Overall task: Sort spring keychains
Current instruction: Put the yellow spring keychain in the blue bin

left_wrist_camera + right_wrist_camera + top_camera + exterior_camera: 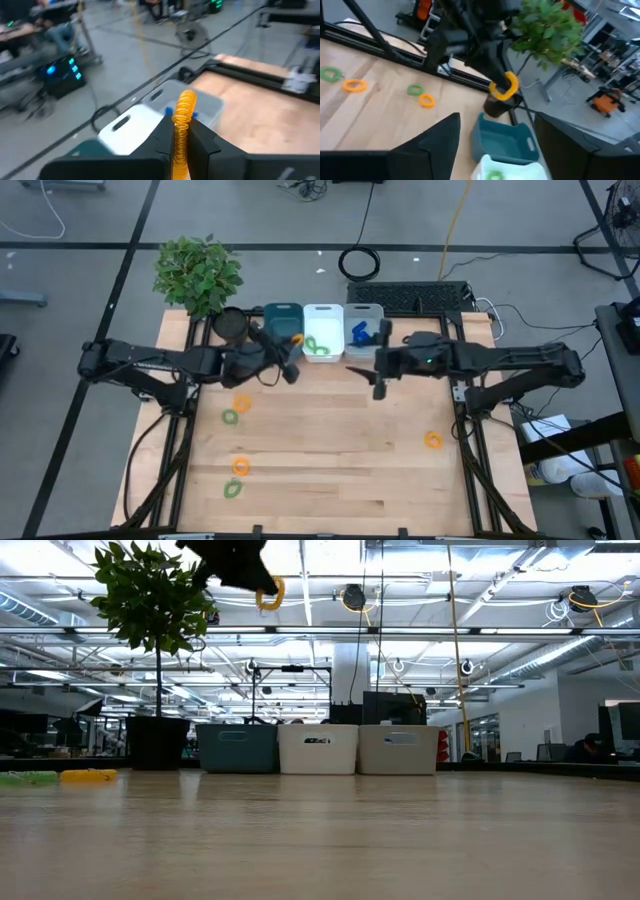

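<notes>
My left gripper (289,350) is high above the table beside the teal bin (283,328), shut on an orange spring keychain (294,340). It also shows at the top of the low view (262,582). My right gripper (380,386) hangs open and empty in front of the grey bin (364,326), which holds blue keychains (359,333). The white bin (323,330) holds green keychains (318,346). Loose on the table lie orange keychains (242,404) (241,466) (433,441) and green ones (230,418) (232,489). My left gripper pinches the orange keychain's coil (181,131) between its two fingers (202,142). The rest of the loop (186,102) sticks out past the fingertips. The fingers slant down, coming from the table's left. The keychain is lifted well clear of the table (268,595).
The three bins stand in a row at the table's far edge (318,748). A potted plant (198,275) stands at the far left corner beside the teal bin. A keyboard (410,297) and a black cable coil (359,263) lie beyond the bins. The near table is wood with loose keychains on it.
</notes>
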